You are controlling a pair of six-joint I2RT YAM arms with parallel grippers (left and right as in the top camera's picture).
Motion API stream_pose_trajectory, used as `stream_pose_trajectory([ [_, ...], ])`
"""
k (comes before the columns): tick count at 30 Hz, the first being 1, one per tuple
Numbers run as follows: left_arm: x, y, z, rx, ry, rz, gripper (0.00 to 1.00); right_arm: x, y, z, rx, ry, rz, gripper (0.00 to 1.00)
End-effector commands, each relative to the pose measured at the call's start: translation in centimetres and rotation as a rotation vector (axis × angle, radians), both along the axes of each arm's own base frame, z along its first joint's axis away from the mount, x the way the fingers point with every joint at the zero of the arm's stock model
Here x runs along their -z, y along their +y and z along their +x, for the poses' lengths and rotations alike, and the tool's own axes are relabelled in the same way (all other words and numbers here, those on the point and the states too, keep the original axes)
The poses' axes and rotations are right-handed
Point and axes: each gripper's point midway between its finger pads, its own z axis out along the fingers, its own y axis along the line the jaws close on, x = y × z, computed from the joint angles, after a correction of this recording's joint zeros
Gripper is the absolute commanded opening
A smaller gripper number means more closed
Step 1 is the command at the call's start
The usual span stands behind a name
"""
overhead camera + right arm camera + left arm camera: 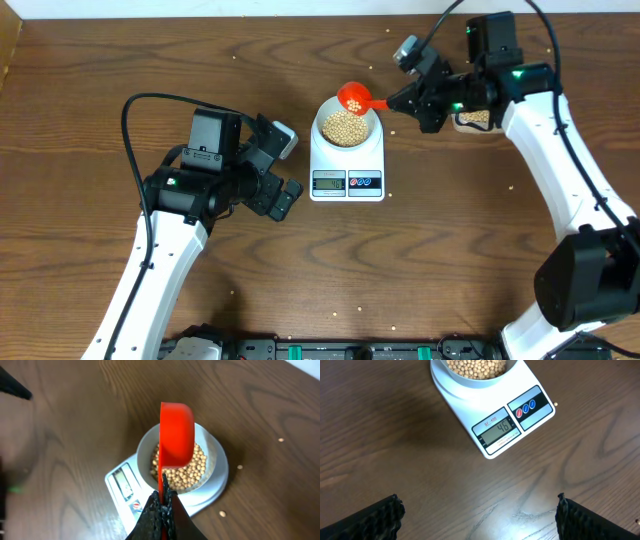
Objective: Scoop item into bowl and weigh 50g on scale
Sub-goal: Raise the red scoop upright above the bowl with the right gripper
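i've got the right gripper (161, 505) pinching the red scoop (176, 435) by its handle, cup over the bowl's (321, 124) far rim. the bowl holds beans (347, 128) and sits on the scale (347, 183), mid-table toward the far edge. the left gripper (477, 503) is spread wide near the scale's left edge.

Overhead: straight down, far; wrist views: close, angled down — all three share scale (347, 181) and bowl (320, 125).
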Motion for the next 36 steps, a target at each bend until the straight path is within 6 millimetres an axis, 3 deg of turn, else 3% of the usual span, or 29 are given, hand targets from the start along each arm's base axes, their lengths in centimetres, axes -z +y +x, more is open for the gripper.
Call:
stream_pose_trajectory([
  [1,-1.0,-0.3,0.2,0.02,-0.028,-0.011,0.99,-0.5,0.8,-0.2,-0.026,0.064,0.103,0.01],
  [36,-1.0,-0.3,0.2,0.02,-0.028,-0.011,0.99,0.2,0.1,1.0,0.01,0.023,0.049,0.01],
])
